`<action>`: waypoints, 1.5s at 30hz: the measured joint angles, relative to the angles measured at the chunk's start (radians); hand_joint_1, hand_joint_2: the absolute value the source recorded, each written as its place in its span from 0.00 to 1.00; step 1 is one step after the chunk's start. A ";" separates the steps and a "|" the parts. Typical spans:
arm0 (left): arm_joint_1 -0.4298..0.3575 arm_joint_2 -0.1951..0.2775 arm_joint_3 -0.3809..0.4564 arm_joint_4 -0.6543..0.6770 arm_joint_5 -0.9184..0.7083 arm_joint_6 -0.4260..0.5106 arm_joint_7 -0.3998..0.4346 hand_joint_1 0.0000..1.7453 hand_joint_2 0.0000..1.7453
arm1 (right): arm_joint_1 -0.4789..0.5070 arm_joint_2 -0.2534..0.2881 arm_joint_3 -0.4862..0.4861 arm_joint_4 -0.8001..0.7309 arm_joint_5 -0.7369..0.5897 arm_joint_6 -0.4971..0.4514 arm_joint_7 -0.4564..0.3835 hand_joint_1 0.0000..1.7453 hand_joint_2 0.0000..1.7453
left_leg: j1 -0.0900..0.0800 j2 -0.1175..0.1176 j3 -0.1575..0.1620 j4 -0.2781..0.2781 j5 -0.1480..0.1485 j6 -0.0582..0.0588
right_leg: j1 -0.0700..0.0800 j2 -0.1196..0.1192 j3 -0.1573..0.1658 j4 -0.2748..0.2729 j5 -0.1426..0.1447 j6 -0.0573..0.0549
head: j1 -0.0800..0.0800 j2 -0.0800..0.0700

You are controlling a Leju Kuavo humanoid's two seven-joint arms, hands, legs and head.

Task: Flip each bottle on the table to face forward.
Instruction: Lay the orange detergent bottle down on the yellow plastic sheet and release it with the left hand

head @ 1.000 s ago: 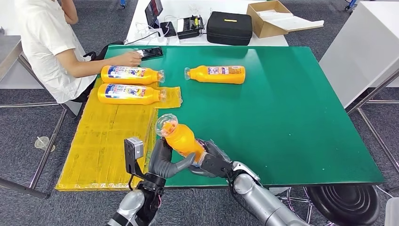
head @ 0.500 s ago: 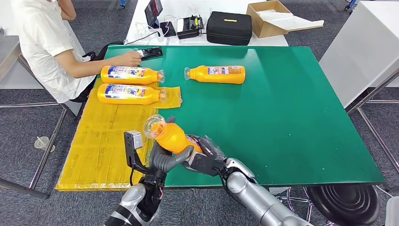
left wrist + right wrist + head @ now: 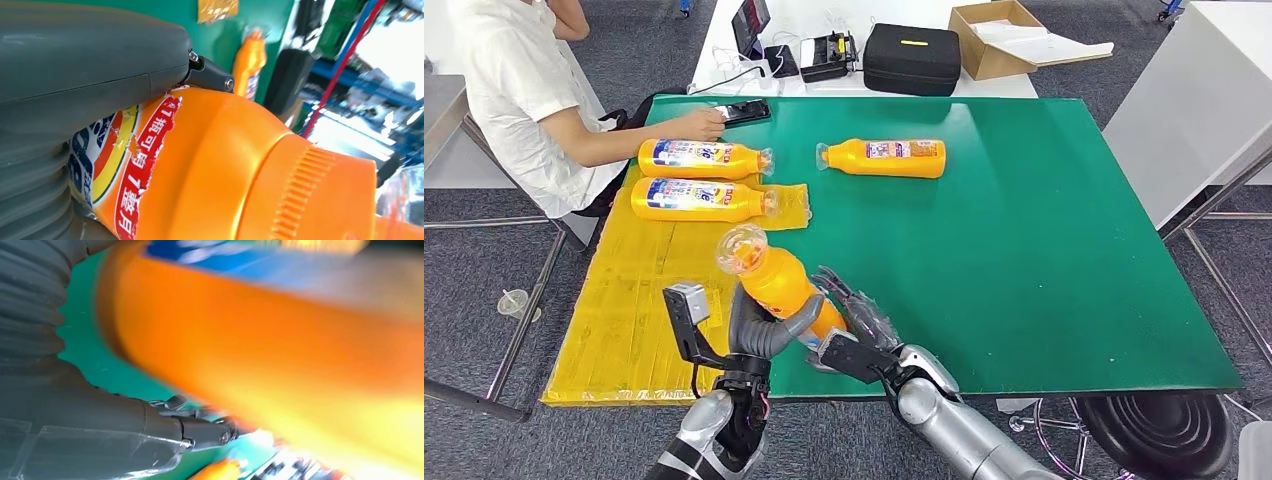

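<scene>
Left hand clamps the orange detergent bottle above the table edge for turning; right hand, fingers seemingly apart, has let go of it.

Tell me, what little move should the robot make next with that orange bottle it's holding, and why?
Probably carry the bottle over to the yellow mat and lay it there. The left hand grips it, the right hand has its fingers spread beside it, and two bottles already lie on that mat.

The head view looks down and forward over the green table from its near edge. Both wrist views sit very close against the held orange bottle above that table, and all three views share it
</scene>
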 joint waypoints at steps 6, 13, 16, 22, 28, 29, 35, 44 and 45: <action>0.032 -0.001 0.032 -0.073 0.055 0.027 -0.024 1.00 1.00 | 0.043 0.019 -0.030 0.004 -0.019 -0.041 -0.011 0.00 0.00 | 0.000 0.000 0.000 0.000 0.000 0.000 | 0.000 0.000 0.000 0.000 0.000 0.000 | 0.000 0.000; 0.060 0.005 0.078 -0.164 0.092 0.064 -0.036 1.00 1.00 | 0.093 0.048 -0.081 0.017 -0.015 -0.130 -0.083 0.00 0.00 | 0.000 0.000 0.000 0.000 0.000 0.000 | 0.000 0.000 0.000 0.000 0.000 0.000 | 0.000 0.000; 0.062 0.011 0.086 -0.180 0.090 0.068 -0.037 1.00 1.00 | 0.104 0.054 -0.093 0.021 -0.014 -0.140 -0.089 0.00 0.00 | 0.000 0.000 0.000 0.000 0.000 0.000 | 0.000 0.000 0.000 0.000 0.000 0.000 | 0.000 0.000; 0.067 0.017 0.087 -0.192 -0.006 0.145 -0.074 1.00 1.00 | 0.113 0.063 -0.110 0.024 -0.002 -0.201 -0.096 0.00 0.00 | 0.000 0.000 0.000 0.000 0.000 0.000 | 0.000 0.000 0.000 0.000 0.000 0.000 | 0.000 0.000; 0.063 0.065 0.107 -0.141 -0.974 0.462 -0.085 1.00 1.00 | 0.139 0.079 -0.210 -0.001 0.124 -0.499 -0.102 0.00 0.00 | 0.000 0.000 0.000 0.000 0.000 0.000 | 0.000 -0.001 0.000 0.000 0.000 0.000 | 0.000 0.000; 0.066 0.066 0.130 -0.127 -1.137 0.468 -0.071 1.00 1.00 | 0.141 0.081 -0.230 -0.008 0.154 -0.516 -0.102 0.00 0.00 | 0.000 0.000 0.000 0.000 0.000 0.000 | 0.000 0.000 0.000 0.000 0.000 0.000 | 0.000 0.000; 0.047 0.075 0.296 -0.004 -1.717 0.417 0.150 1.00 1.00 | 0.157 0.104 -0.371 -0.072 0.316 -0.525 -0.095 0.00 0.00 | 0.000 0.001 0.000 0.000 0.001 0.000 | 0.000 0.000 -0.001 0.000 0.000 0.000 | 0.000 0.000; -0.089 0.125 0.282 0.271 -1.692 0.270 0.308 1.00 1.00 | 0.166 0.133 -0.431 -0.095 0.275 -0.522 -0.090 0.00 0.00 | 0.001 0.002 0.000 0.000 0.002 0.000 | 0.000 0.000 -0.001 0.000 0.001 0.000 | 0.000 0.000; -0.103 0.131 0.281 0.291 -1.689 0.248 0.315 1.00 1.00 | 0.166 0.134 -0.434 -0.095 0.271 -0.521 -0.091 0.00 0.00 | 0.001 0.002 0.000 0.000 0.002 0.000 | 0.000 0.000 -0.001 0.000 0.001 0.000 | 0.000 0.000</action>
